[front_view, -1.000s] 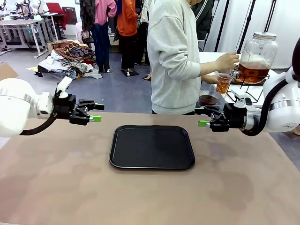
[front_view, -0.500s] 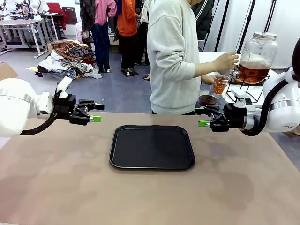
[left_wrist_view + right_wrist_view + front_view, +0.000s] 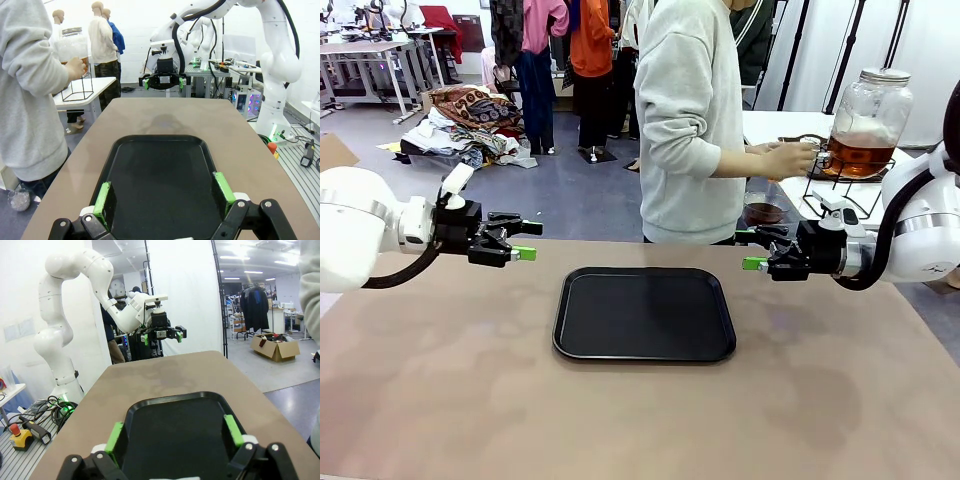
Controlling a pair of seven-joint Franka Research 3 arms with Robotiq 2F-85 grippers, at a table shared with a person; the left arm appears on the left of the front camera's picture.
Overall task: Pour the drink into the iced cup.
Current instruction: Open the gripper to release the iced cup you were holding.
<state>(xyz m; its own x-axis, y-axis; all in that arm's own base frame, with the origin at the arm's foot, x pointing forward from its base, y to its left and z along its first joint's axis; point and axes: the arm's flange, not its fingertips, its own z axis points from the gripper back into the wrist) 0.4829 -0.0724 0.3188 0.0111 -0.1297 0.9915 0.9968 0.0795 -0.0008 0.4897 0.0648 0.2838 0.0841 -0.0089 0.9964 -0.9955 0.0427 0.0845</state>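
Person at drink jar, I idle.
Both tools spread, empty: left tool, right tool; drink beyond right tool, cup probably hidden.

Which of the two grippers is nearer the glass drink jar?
The right gripper: it hovers just below the jar; the left gripper is across the tray.
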